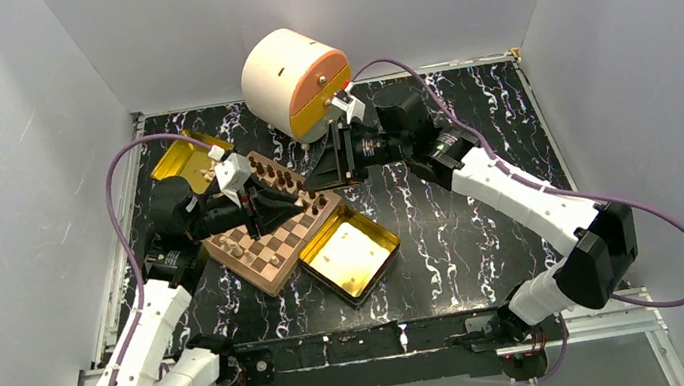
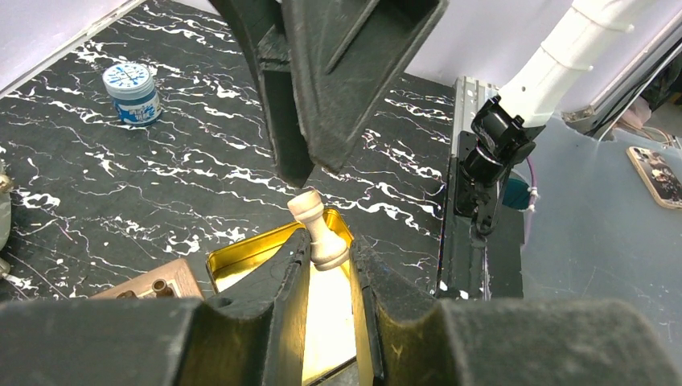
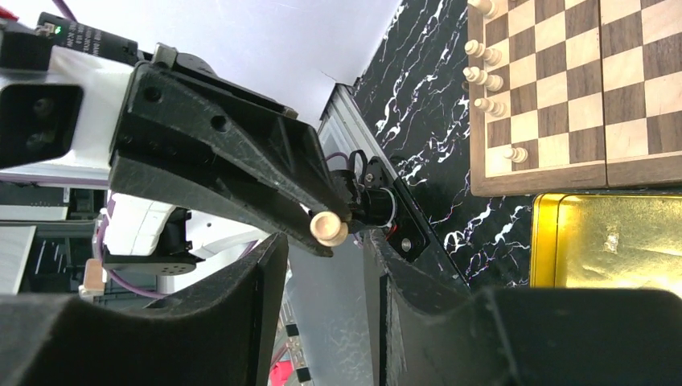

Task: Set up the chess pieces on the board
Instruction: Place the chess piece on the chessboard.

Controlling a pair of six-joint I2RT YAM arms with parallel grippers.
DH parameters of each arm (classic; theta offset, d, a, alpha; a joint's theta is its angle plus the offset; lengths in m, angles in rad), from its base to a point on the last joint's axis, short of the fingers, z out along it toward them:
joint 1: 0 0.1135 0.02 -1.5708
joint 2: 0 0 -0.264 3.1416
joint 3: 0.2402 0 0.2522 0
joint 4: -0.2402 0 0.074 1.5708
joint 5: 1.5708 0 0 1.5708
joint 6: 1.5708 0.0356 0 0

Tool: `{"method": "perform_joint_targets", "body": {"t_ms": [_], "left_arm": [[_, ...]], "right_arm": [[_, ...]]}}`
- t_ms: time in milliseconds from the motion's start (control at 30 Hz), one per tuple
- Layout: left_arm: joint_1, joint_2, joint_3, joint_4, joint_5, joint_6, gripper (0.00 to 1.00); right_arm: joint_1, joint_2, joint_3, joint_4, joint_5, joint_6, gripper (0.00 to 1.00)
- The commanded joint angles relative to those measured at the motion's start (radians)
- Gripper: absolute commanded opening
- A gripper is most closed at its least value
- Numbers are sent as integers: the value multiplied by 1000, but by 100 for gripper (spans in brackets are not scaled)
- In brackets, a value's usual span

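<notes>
Mid-air over the middle of the counter (image 1: 484, 224), my left hand (image 2: 330, 245) grips one light tan chess piece (image 2: 315, 221), my right hand (image 3: 323, 240) spread open, tips just short of it; the board (image 1: 270, 248) lies toward the left edge, dark marbled surface showing toward the right edge.

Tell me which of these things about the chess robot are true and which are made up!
1. The left tool pinches a light tan chess piece. True.
2. The right tool is shut tight. False: it is open.
3. The board has nothing on it. False: light pieces stand along one edge.
4. A blue and white jar stands on the table. True.
</notes>
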Motion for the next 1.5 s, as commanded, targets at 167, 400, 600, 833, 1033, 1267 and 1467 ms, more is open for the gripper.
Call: {"method": "perform_joint_targets", "body": {"t_ms": [167, 400, 600, 833, 1033, 1267, 1467], "left_arm": [[-6, -18, -6, -3, 45, 53, 0], [-7, -10, 4, -13, 37, 57, 0], [-7, -2, 5, -25, 29, 70, 0], [-7, 0, 2, -36, 20, 85, 0], [-8, -4, 2, -61, 4, 119, 0], [-8, -17, 1, -77, -39, 125, 30], [-8, -33, 12, -107, -109, 125, 89]], "right_arm": [[0, 38, 48, 60, -55, 25, 44], [11, 55, 39, 61, -75, 23, 42], [17, 66, 30, 77, -103, 27, 37], [19, 73, 22, 78, -108, 27, 33], [20, 57, -1, 104, -83, 21, 17], [20, 24, -39, 124, 0, 2, 11], [19, -33, -92, 164, 72, -57, 10]]}}
